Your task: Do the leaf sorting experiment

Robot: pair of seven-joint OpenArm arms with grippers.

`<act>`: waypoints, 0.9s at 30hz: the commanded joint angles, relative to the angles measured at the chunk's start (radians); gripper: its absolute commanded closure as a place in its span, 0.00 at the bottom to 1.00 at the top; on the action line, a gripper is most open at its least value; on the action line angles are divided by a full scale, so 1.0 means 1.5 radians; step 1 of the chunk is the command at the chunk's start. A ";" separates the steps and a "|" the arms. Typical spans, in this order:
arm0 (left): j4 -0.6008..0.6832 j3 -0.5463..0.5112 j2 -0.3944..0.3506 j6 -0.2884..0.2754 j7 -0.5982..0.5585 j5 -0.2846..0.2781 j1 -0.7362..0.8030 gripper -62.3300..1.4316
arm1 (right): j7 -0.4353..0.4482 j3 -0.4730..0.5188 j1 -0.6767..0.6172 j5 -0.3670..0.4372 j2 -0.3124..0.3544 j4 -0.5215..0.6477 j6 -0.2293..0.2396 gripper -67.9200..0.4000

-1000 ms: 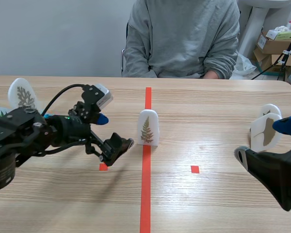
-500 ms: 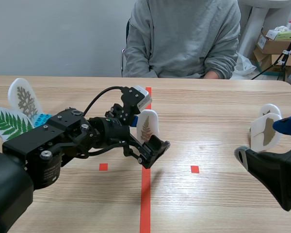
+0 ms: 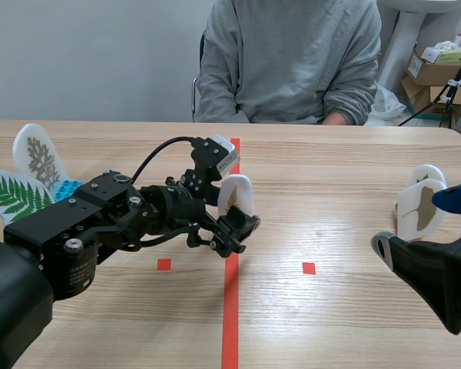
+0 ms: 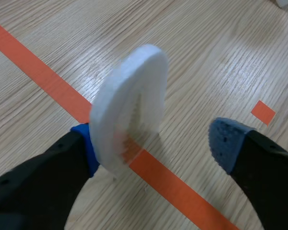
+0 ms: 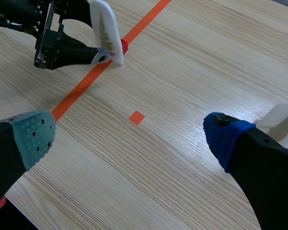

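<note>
Standing upright, rounded top up, leaf plaque (image 3: 239, 192) inside spread left gripper (image 4: 154, 143)

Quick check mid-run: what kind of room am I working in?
Probably a lab or office test room: a wooden table marked with orange tape, a person seated opposite, cardboard boxes stacked behind.

Left tool (image 4: 157, 146), fingers spread, is stretched out to the centre; right tool (image 5: 129, 139) sits high, fingers likewise apart
</note>
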 commanded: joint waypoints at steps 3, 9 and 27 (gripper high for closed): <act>0.015 -0.001 0.000 0.001 -0.013 -0.005 -0.002 0.49 | 0.012 0.001 0.008 0.007 0.007 0.001 0.005 0.05; 0.015 -0.001 0.000 0.001 -0.025 -0.007 -0.002 0.68 | 0.012 0.001 0.008 0.007 0.007 0.001 0.005 0.05; 0.033 -0.013 -0.015 -0.031 -0.028 -0.074 0.010 0.90 | 0.014 0.001 0.010 -0.005 0.007 0.001 0.005 0.05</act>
